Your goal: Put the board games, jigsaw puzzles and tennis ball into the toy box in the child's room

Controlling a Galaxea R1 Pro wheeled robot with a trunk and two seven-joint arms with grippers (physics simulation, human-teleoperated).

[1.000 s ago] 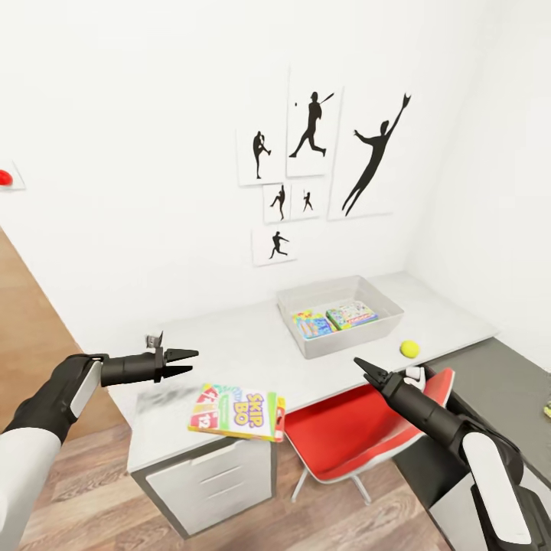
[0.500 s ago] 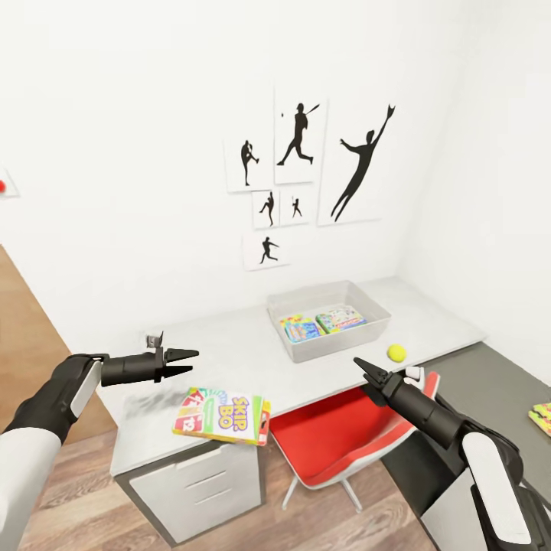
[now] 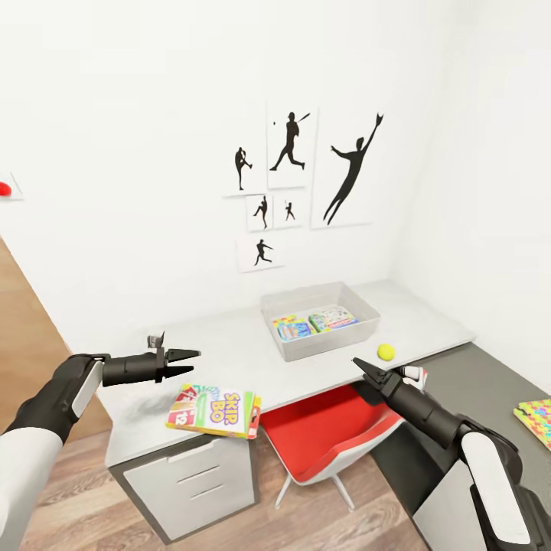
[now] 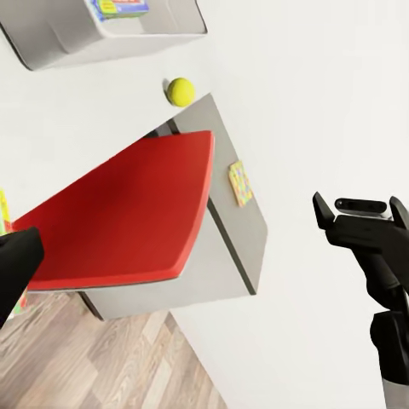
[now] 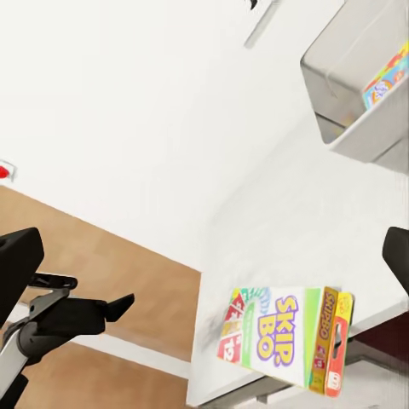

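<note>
Both jaws, left (image 3: 186,363) and right (image 3: 361,366), hang wide open and empty above the surface (image 3: 229,352) bearing the SKIP BO box (image 3: 215,410).

Bright, even, diffuse light all round, no single source to pick out. The plain white wall (image 3: 138,115) reads nearly blown out, and the pale grey-white desk top (image 3: 229,348) almost melts into it. Shadows are soft: a faint grey smudge on the desk beneath the left arm's black two-finger gripper (image 3: 184,362), and darker shade under the glossy red chair seat (image 3: 321,436). Edges are crisp in the head view; the wrist views look slightly softer, with strongly tilted perspective.
</note>
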